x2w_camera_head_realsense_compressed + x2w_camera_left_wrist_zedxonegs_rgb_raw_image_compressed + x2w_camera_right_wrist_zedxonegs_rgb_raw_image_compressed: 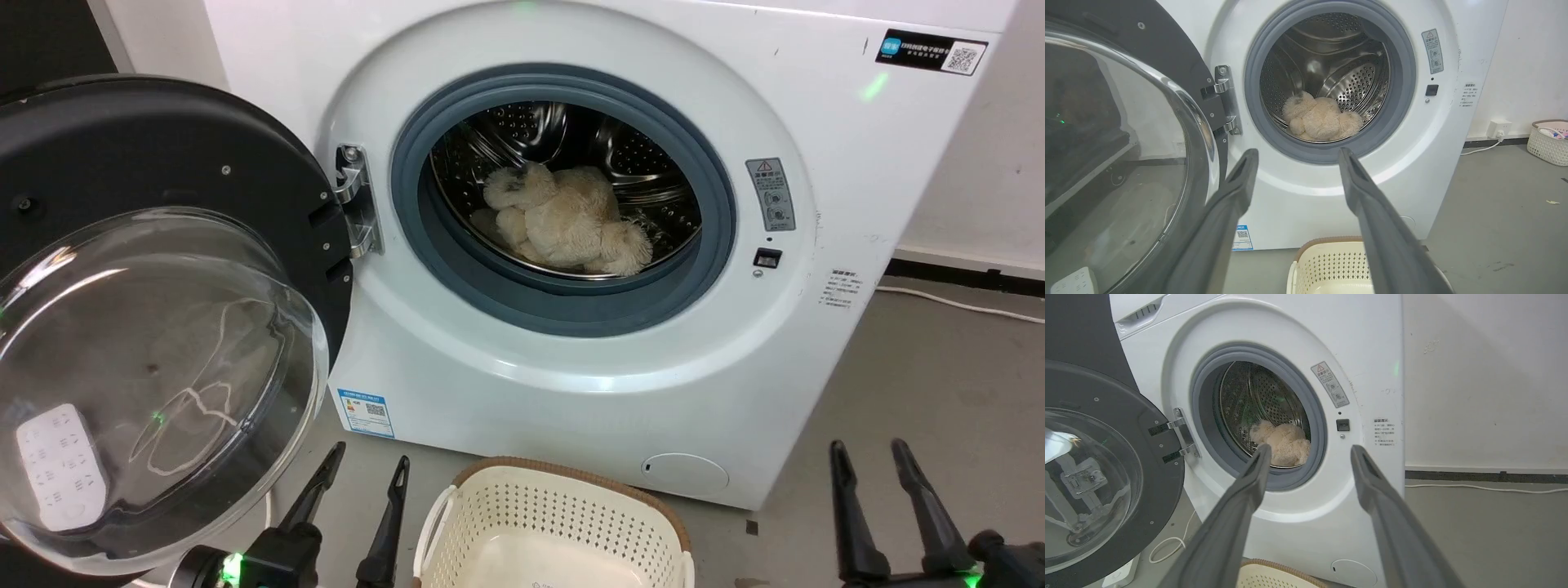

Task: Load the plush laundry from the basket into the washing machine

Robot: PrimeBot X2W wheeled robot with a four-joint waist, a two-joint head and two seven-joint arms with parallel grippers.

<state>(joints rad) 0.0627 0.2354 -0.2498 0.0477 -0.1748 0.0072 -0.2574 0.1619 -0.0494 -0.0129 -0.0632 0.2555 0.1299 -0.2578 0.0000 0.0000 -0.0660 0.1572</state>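
The cream-beige plush laundry [563,222] lies on the floor of the steel drum of the white washing machine [571,376], whose black-framed bubble door [155,359] hangs wide open at the left. The plush laundry [1319,119] [1284,443] also shows in both wrist views, behind the grey seal. The cream basket [555,531] with its brown rim stands on the floor before the washer, with nothing in the part that shows. My left gripper [367,467] is open at the basket's left, my right gripper [870,453] open at its right. Both hold nothing.
A white cable [963,304] runs along the grey floor at the right, by the wall. A second basket [1549,141] with items stands far right against the wall. A white power strip [1120,573] and cord lie under the open door.
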